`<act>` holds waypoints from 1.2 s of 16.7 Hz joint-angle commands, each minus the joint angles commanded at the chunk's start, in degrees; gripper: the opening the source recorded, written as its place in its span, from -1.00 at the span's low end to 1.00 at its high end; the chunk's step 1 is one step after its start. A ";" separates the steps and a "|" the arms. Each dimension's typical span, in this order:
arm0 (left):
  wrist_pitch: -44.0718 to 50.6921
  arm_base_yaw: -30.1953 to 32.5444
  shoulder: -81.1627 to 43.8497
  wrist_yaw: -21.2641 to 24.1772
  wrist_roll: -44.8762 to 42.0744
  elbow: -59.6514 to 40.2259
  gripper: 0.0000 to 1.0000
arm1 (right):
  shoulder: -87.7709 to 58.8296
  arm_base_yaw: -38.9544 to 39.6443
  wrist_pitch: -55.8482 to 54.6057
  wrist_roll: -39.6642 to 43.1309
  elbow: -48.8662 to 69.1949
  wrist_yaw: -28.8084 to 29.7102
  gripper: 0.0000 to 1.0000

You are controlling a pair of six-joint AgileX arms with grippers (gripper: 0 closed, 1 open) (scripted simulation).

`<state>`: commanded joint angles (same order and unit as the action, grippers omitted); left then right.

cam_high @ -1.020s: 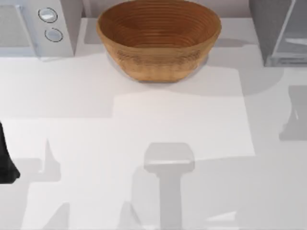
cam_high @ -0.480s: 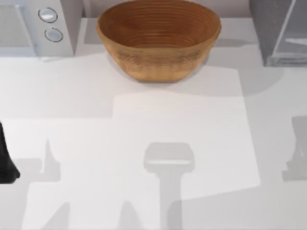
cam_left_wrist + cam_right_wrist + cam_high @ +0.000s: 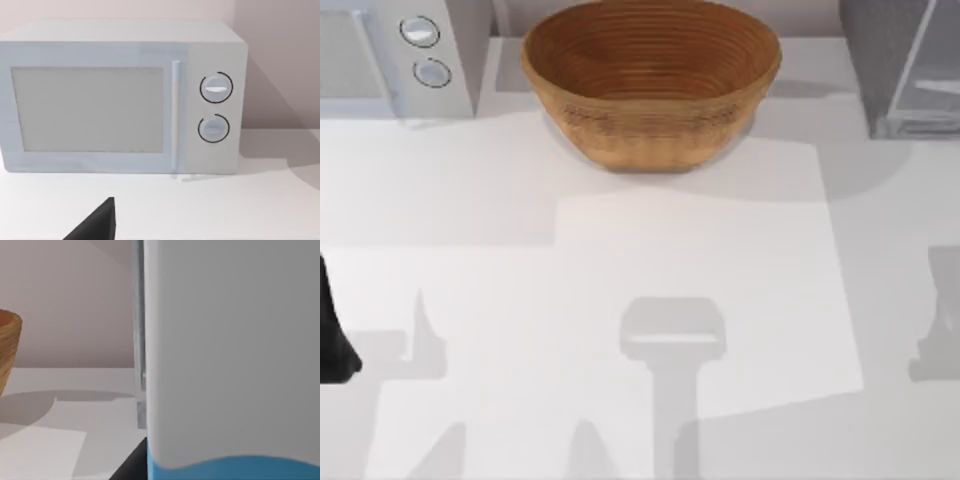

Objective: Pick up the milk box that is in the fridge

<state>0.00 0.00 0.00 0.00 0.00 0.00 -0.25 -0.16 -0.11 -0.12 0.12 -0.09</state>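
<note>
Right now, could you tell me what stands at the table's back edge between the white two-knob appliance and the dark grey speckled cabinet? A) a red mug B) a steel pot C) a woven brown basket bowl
C: in the top view the woven brown basket bowl sits between the white two-knob appliance and the dark grey speckled cabinet.

The basket bowl (image 3: 650,80) looks like woven wood, rough with ridged rings. The white microwave (image 3: 120,95) looks like smooth matt plastic. The fridge (image 3: 880,60) has speckled grey sides and a glassy front. The table (image 3: 620,260) is smooth and matt.
</note>
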 joint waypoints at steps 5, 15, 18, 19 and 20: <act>0.00 0.00 0.00 0.00 0.00 0.00 1.00 | -9.04 5.04 -8.70 0.14 2.58 0.37 -1.00; 0.00 0.00 0.00 0.00 0.00 0.00 1.00 | -62.08 27.75 -47.51 -0.59 13.00 2.25 -1.00; 0.00 0.00 0.00 0.00 0.00 0.00 1.00 | -77.11 34.49 -58.85 -0.98 16.08 2.76 -1.00; 0.00 0.00 0.00 0.00 0.00 0.00 1.00 | -81.45 36.52 -62.37 -1.05 17.07 2.91 -1.00; 0.00 0.00 0.00 0.00 0.00 0.00 1.00 | -85.45 38.42 -65.70 -1.09 18.03 3.06 -1.00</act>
<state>0.00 0.00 0.00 0.00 0.00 0.00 -85.70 38.26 -65.81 -1.20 18.16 2.97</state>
